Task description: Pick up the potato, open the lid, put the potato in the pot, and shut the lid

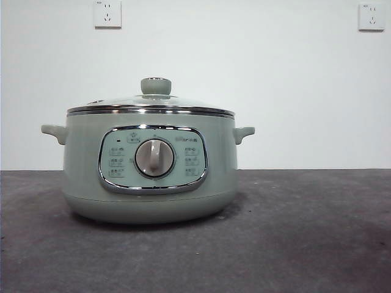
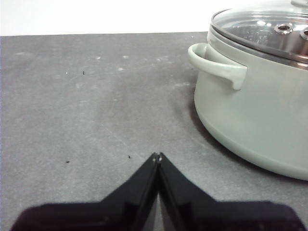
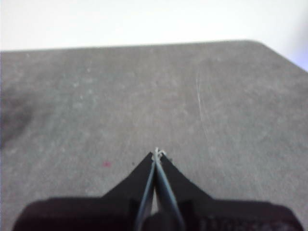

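Large round pale sage-green electric cooker pot (image 1: 149, 165): stood on the dark grey table (image 1: 305, 238), left of centre in the front view, before a white wall (image 1: 256, 73). Round domed glass lid (image 1: 151, 105): seated on the pot's rim. Two white wall sockets (image 1: 107, 13): set high on the wall, one above the pot, one far right. Left black two-jaw gripper (image 2: 158, 156): held above bare table beside the pot's side handle (image 2: 216, 67), apart from it. Right black two-jaw gripper (image 3: 157, 155): held over bare table.

We see the pot (image 1: 149, 165) standing left of centre in the frame on the dark grey table (image 1: 305, 238), its button panel (image 1: 153, 160) and dial (image 1: 154, 158) facing us. The lid (image 1: 151, 104) sits closed on its rim, knob (image 1: 156, 85) uppermost. Two wall sockets (image 1: 107, 13) sit high on the white wall.
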### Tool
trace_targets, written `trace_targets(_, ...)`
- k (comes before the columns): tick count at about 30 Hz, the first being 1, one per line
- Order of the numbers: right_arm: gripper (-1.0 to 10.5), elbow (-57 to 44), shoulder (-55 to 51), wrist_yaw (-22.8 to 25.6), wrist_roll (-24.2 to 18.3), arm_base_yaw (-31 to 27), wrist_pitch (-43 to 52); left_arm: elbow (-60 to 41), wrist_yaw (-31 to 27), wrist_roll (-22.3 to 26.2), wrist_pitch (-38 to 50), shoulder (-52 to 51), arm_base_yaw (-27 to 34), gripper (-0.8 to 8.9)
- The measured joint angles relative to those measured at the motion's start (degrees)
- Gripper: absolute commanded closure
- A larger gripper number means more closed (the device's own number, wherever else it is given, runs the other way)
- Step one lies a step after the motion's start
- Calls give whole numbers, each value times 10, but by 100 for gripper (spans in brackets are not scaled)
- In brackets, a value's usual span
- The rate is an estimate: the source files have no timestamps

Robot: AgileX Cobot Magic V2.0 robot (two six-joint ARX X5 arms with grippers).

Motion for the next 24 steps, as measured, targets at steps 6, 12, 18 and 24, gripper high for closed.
trace_targets(6, 945, -24, -2, -2, 0, 0, 3, 0, 0, 0, 0, 2, 0, 815)
trace_targets(12, 945, -24, -3, -1, 1, 0, 5, 0, 0, 0, 0, 4, 0, 815)
trace_targets(18, 945, -24, -3, -1, 1, 0, 5, 0, 0, 0, 0, 5, 0, 815)
trace_targets(24, 945, -24, -3, -1, 1, 0, 5, 0, 0, 0, 0, 5, 0, 815)
